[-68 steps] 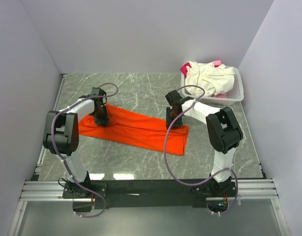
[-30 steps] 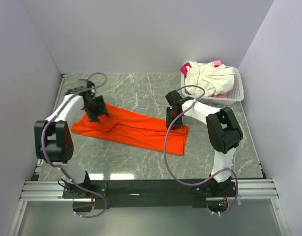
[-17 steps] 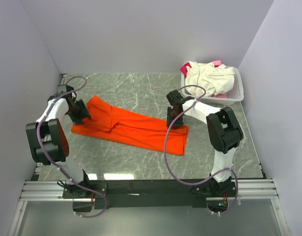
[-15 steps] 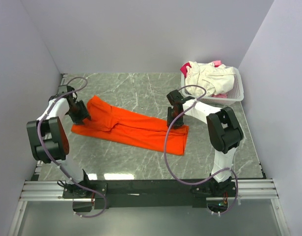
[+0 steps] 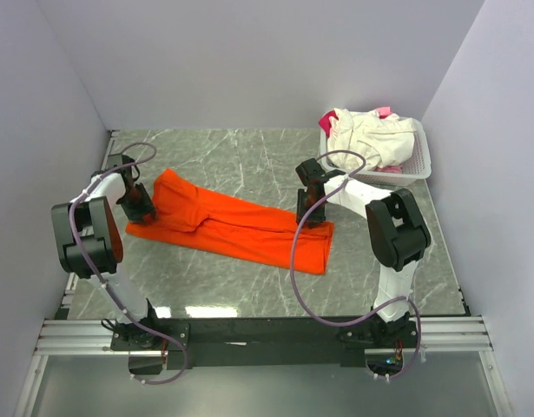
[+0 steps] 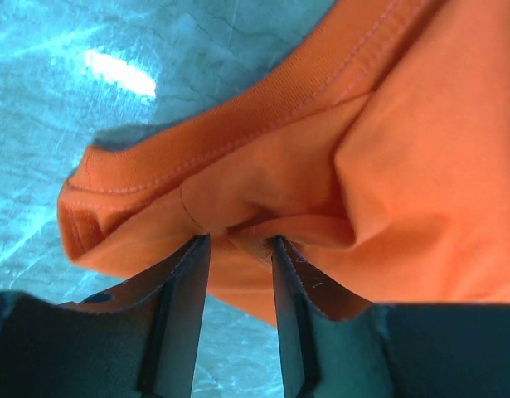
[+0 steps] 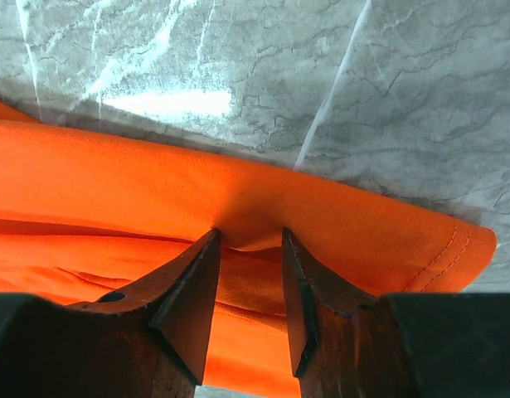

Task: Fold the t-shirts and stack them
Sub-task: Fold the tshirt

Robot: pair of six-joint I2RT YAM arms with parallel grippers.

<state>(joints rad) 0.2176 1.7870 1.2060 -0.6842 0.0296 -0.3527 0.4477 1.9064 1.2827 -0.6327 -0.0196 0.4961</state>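
1. Locate the orange t-shirt (image 5: 240, 228). It lies on the grey marble table (image 5: 249, 156) as a long, folded band that runs from the far left toward the near right. The overhead view shows it lying flat along most of its length, with creases near its left end.
2. Check the left gripper (image 5: 145, 211) at the left end of the band. In the left wrist view, the left gripper (image 6: 236, 240) has its jaws closed to a narrow gap. A bunched fold of orange cloth beside the ribbed, stitched hem lies under them. The dark fingers (image 6: 180, 315) stand on either side of that fold.
3. Check the right gripper (image 5: 308, 217) at the far edge of the band's right end. In the right wrist view, the right gripper (image 7: 250, 240) also has its jaws nearly closed. They stand slightly apart on the orange cloth just inside the folded edge. The fingers (image 7: 188, 307) press down onto the shirt, and bare table shows beyond the edge.
4. Note the white slatted basket (image 5: 423, 156) in the far right corner. It holds a crumpled cream-white t-shirt (image 5: 362, 139), with a pink t-shirt (image 5: 384, 111) showing at its edges. Both lie well apart from the orange t-shirt.
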